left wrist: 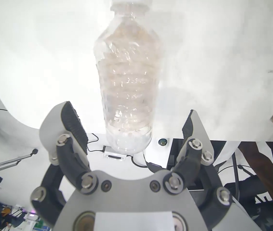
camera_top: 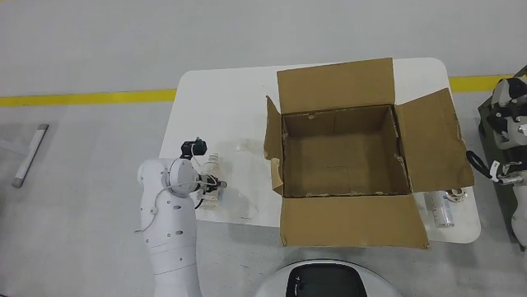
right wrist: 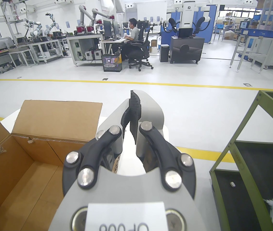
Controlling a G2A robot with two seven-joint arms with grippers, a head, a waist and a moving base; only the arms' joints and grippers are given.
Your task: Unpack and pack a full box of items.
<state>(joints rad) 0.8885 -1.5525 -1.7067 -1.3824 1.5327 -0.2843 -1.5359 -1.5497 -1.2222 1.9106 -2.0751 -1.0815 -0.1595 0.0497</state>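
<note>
The left gripper (left wrist: 129, 110), fingers spread, flanks the base of a clear plastic bottle (left wrist: 129, 73) without touching it. The bottle lies on the white table (camera_top: 222, 99), at nine o'clock from the cardboard box (camera_top: 342, 161). The box stands open and bare inside, so unpacking looks finished. A small clear container (camera_top: 440, 209) lies at its four o'clock. The right gripper (right wrist: 132, 111), fingers pressed together, hangs at three o'clock. All the repacking seems still to do.

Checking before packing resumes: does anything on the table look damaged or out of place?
The cardboard box has one ragged, torn flap, on the side facing the bottle, standing up while the other three lie spread out. The clear bottle lies on its side on the table between the open left gripper's jaws, untouched.
</note>
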